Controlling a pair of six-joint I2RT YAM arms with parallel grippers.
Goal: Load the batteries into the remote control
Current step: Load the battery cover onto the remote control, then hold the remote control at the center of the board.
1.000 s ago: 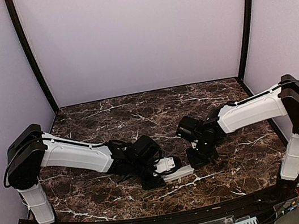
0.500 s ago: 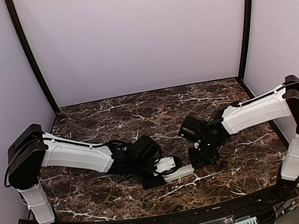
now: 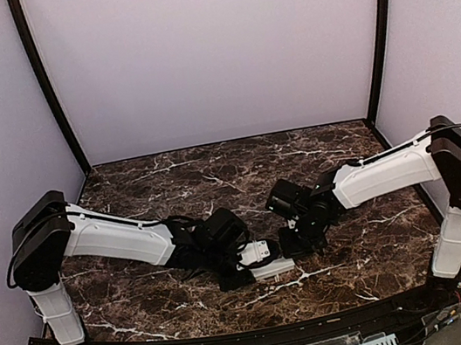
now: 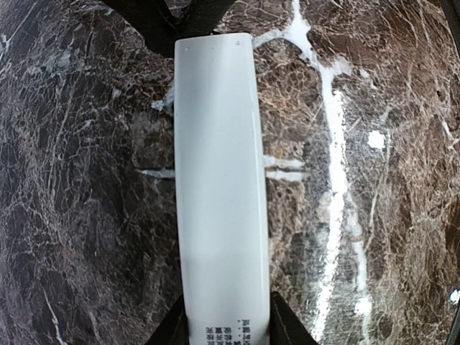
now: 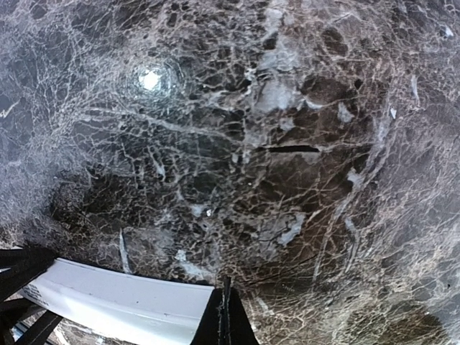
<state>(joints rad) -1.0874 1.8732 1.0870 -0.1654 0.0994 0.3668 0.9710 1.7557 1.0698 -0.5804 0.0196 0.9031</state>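
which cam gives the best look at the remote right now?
Left wrist: the remote runs down the middle of the frame, nearly its whole length in view, with print showing at the near end. Top external shows it only as a small white sliver, too small for detail. Right wrist catches just one end at bottom left.

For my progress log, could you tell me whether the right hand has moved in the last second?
Yes. The right hand has shifted slightly left, away from the black right corner post, toward the remote control.
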